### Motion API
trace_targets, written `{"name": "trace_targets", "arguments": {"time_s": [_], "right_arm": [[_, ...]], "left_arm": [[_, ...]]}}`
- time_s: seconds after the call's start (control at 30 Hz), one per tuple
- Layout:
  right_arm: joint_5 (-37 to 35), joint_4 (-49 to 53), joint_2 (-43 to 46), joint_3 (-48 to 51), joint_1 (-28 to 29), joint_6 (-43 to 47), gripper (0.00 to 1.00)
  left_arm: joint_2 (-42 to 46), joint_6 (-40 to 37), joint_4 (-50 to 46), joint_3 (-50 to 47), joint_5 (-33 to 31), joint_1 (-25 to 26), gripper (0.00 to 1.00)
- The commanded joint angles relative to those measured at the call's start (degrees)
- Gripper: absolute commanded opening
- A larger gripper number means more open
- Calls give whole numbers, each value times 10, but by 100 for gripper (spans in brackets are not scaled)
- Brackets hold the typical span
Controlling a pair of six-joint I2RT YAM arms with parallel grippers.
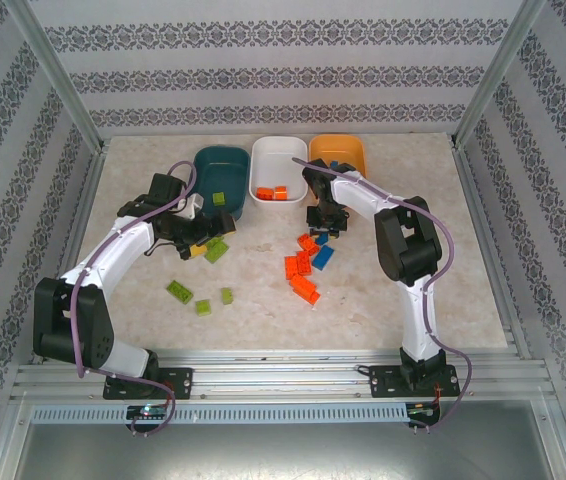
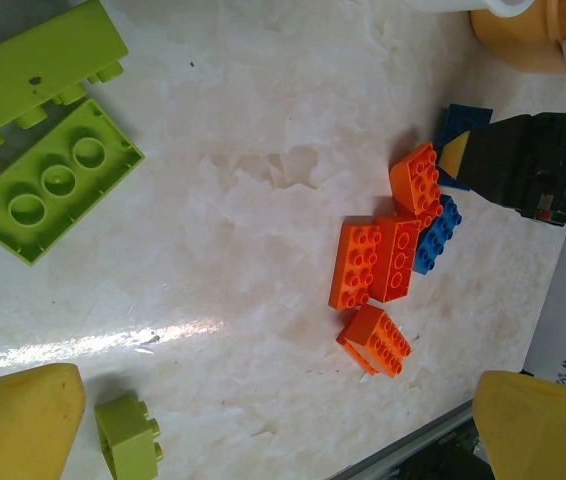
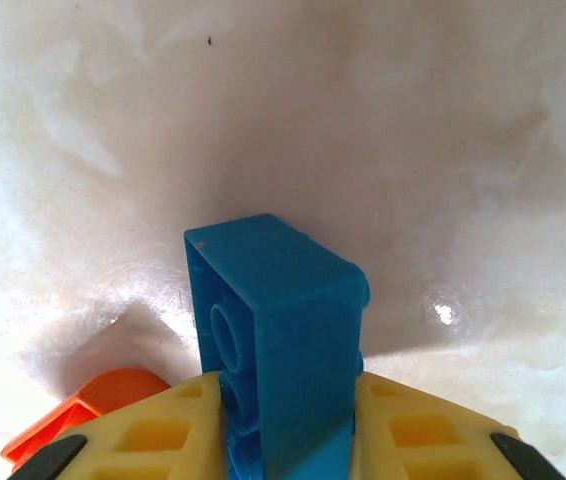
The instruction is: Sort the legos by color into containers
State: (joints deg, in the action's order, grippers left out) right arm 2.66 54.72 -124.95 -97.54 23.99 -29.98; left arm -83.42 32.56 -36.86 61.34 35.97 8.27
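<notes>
Top external view sets the three containers in a row at the far side of the table (image 1: 403, 290): the teal container (image 1: 213, 165) on the left, the white container (image 1: 281, 155) in the middle, and the orange container (image 1: 348, 150) on the right. A sorted orange pair (image 1: 273, 192) lies in the white one, and a sorted green lego (image 1: 221, 198) lies in the teal one.

The right fingers (image 1: 323, 224) are down just in front of the orange container. They sit at the far end of a loose orange cluster (image 1: 303, 275), with a loose blue lego (image 1: 322, 257) lying among it. In the right wrist view these fingers are clamped on the gripped blue lego (image 3: 278, 320). It stands on edge with its hollow underside facing left, and a nearby orange lego (image 3: 93, 410) crowds its lower left.

The left fingers (image 2: 18, 420) stand wide apart with nothing between them, in front of the teal container. In the left wrist view the big green legos (image 2: 53, 180) lie at upper left and a small green lego (image 2: 128, 435) sits beside one fingertip. Across open table, the orange cluster lies between the two arms. Further scattered green legos (image 1: 179, 291) rest nearer the arm bases.
</notes>
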Motion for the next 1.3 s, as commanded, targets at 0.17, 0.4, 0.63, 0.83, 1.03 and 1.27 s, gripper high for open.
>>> {"name": "trace_targets", "arguments": {"time_s": [0.17, 0.4, 0.63, 0.83, 1.03, 1.27], "right_arm": [[-14, 5, 34, 28, -3, -10, 17], [-24, -5, 131, 121, -6, -31, 16], [-26, 7, 262, 216, -32, -48, 16], [18, 20, 345, 196, -70, -48, 17], [75, 11, 287, 92, -99, -53, 18], [90, 33, 120, -92, -103, -45, 18]], "left_arm": [[-4, -7, -8, -5, -1, 4, 100], [-6, 3, 10, -10, 4, 4, 100], [-17, 20, 47, -20, 17, 5, 100], [-30, 32, 72, -24, 26, 18, 100], [-30, 33, 73, -25, 32, 26, 100], [-8, 8, 39, -29, 24, 26, 100]]}}
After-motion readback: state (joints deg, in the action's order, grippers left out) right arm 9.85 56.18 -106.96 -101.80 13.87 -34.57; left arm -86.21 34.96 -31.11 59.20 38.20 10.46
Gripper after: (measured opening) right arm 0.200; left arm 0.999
